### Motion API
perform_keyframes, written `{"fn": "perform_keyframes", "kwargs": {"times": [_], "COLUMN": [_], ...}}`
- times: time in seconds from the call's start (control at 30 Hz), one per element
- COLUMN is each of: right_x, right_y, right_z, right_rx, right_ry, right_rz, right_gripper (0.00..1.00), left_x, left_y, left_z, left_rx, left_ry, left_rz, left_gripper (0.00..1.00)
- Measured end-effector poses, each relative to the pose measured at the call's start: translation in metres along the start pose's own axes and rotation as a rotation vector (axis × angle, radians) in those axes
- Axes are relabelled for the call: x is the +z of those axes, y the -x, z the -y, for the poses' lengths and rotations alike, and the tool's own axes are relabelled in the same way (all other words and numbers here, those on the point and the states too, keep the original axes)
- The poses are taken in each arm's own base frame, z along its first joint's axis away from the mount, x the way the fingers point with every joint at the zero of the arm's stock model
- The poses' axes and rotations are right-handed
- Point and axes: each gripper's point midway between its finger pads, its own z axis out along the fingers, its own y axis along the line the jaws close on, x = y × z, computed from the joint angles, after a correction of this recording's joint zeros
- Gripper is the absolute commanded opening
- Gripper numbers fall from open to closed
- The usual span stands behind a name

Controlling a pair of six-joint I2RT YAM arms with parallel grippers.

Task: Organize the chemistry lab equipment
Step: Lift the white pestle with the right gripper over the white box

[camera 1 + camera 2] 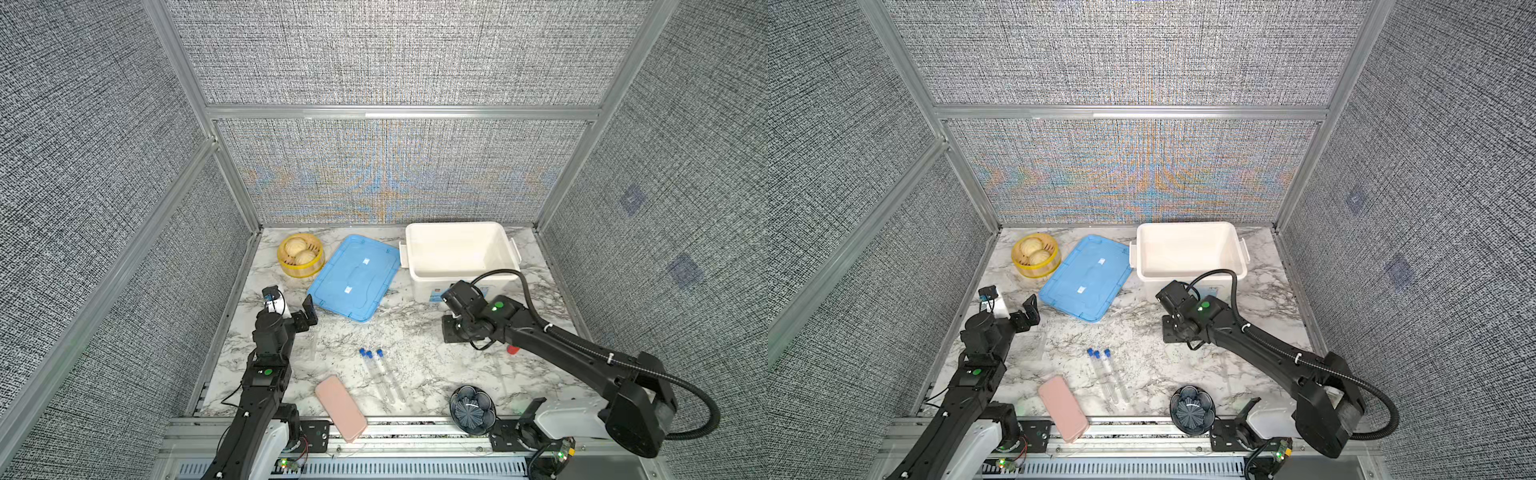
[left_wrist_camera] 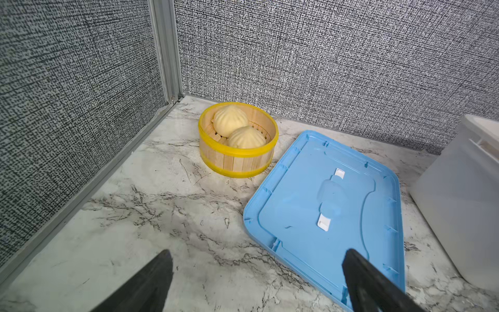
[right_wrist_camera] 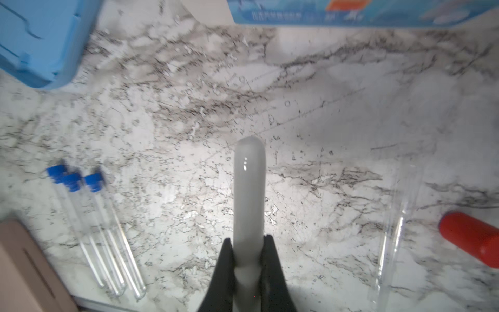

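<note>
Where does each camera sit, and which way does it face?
Top views: high up front, looking down on the table; left arm and right arm show.
Left wrist: rides its arm, facing steamer basket and blue lid; open left gripper shows.
Right wrist: rides its arm, looks down at table; right gripper grips pestle.
Shared: top and right wrist show the tubes.

Robot test cell. Grey woven panels (image 1: 386,54) in aluminium frame (image 1: 399,112) enclose marble-pattern surface (image 1: 415,332) on three sides. Left arm (image 1: 266,374) and right arm (image 1: 561,345) mounted on slotted rail (image 1: 407,430) at front edge. Bare circuit board (image 1: 561,455) with lit LED. Capped tubes (image 1: 380,376) and steamer basket (image 1: 300,259) share surface.
</note>
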Motion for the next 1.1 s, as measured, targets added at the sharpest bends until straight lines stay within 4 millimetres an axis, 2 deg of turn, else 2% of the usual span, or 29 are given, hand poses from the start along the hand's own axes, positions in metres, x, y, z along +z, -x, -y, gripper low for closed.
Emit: {"fn": "perform_keyframes", "kwargs": {"times": [0.17,0.3,0.4,0.5,0.6,0.7,0.97,1.1], "right_x": [-0.043,-0.075,-0.083,-0.082,-0.074,-0.058,-0.002,0.023], "right_y": [0.044,0.086,0.114,0.143,0.169,0.185,0.202,0.198], "right_z": [-0.017,-0.015,-0.002,0.009,0.02,0.036,0.1,0.133], "right_rx": [-0.058,-0.074,-0.05,-0.036,-0.04,-0.057,-0.087,-0.081], "right_ry": [0.065,0.098,0.106,0.115,0.098,0.05,-0.171,-0.256], "right_rz": [0.118,0.225,0.263,0.267,0.264,0.226,0.059,-0.05], "right_gripper": [0.01,0.01,0.01,0.0,0.01,0.01,0.01,0.01], "left_x": [0.002,0.002,0.002,0.002,0.001,0.001,0.003,0.003], "left_y": [-0.003,-0.004,-0.004,-0.003,-0.001,0.0,-0.005,-0.005], "left_z": [0.0,-0.001,-0.001,0.0,0.0,0.0,-0.001,-0.001], "left_rx": [0.001,0.001,0.001,0.001,0.001,0.0,0.001,0.001], "left_ry": [0.002,0.003,0.003,0.002,0.0,0.0,0.003,0.003], "left_rz": [-0.01,-0.015,-0.015,-0.012,-0.005,-0.002,-0.018,-0.022], "left_gripper": [0.99,0.99,0.99,0.99,0.99,0.99,0.99,0.99]}}
